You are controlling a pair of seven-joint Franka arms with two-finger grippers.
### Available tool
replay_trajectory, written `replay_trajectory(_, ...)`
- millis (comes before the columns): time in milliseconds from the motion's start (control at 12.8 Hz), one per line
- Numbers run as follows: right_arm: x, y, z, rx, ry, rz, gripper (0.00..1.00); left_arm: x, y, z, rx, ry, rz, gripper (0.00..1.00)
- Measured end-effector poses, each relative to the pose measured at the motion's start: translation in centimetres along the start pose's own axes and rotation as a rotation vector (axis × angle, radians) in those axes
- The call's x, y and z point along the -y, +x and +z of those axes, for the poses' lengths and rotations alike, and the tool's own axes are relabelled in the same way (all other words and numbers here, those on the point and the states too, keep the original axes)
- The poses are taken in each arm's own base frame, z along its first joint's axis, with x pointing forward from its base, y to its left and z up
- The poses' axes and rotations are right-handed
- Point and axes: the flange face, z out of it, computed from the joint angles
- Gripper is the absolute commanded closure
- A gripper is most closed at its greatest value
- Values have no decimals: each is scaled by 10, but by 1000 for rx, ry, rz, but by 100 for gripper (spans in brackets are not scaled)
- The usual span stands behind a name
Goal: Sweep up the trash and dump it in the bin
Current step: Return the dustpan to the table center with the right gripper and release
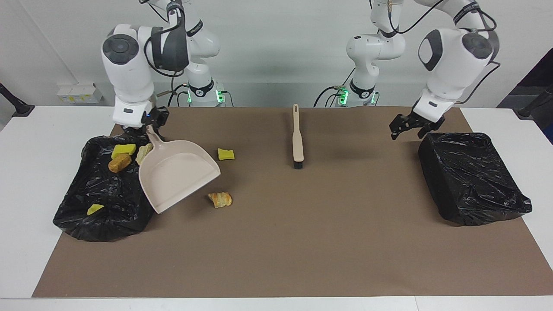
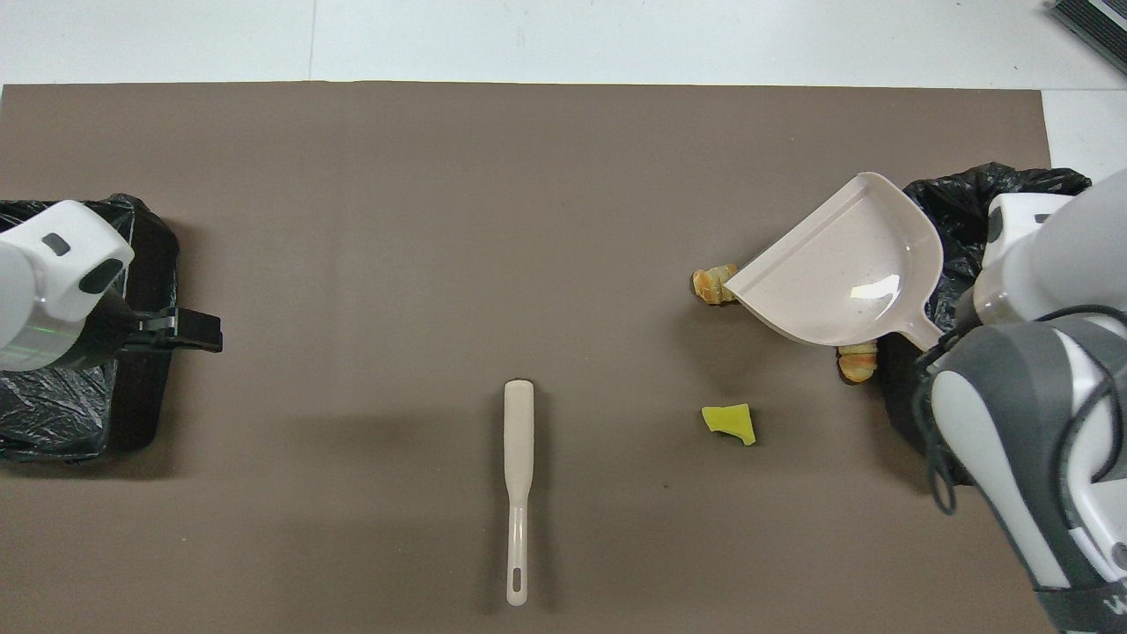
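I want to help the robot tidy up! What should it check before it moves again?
1. Dustpan held: ok. The right gripper is shut on the handle of the dustpan.
2. Dustpan emptied: ok. Nothing lies in it.
3. All trash in the trash bin: not ok. A yellow sponge chunk and a pastry piece lie on the brown mat, and a second pastry piece peeks from under the dustpan.
4. Brush held: not ok. The brush lies on the mat, and the left gripper hangs open by the second bin.
5. Dustpan lip flat on the mat: cannot tell.
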Motion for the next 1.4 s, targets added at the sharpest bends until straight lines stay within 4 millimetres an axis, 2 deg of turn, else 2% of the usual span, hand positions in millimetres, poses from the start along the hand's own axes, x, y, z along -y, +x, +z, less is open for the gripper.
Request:
replay_trajectory(389, 108, 78, 20, 4, 115, 359, 100, -1, -1, -75, -31, 51, 20, 0)
replay_trajectory(545, 142, 104, 21, -14, 156, 443, 100, -3, -5, -105, -51, 50, 22, 0)
replay_trajectory(623, 159, 117, 21, -25, 170, 476, 100, -4, -7, -113, -57, 50, 23, 0)
replay_trajectory(934, 224, 175, 31, -47, 207, 568, 100, -5, -8, -112, -40, 52, 26, 0)
replay_trajectory(1168, 257, 223, 48, -64, 213, 597, 100, -5, -9, -111, -31, 52, 26, 0)
replay_trajectory(1245, 261, 234, 53, -70, 216, 596, 52, -5, -9, -111, -30, 52, 26, 0)
replay_trajectory(1323, 262, 241, 57, -77, 219, 595, 1, -5, -9, -111, -29, 52, 26, 0)
replay_trajectory(1401, 262, 243, 56, -83, 221, 595, 0, -5, -9, -111, -29, 52, 26, 0)
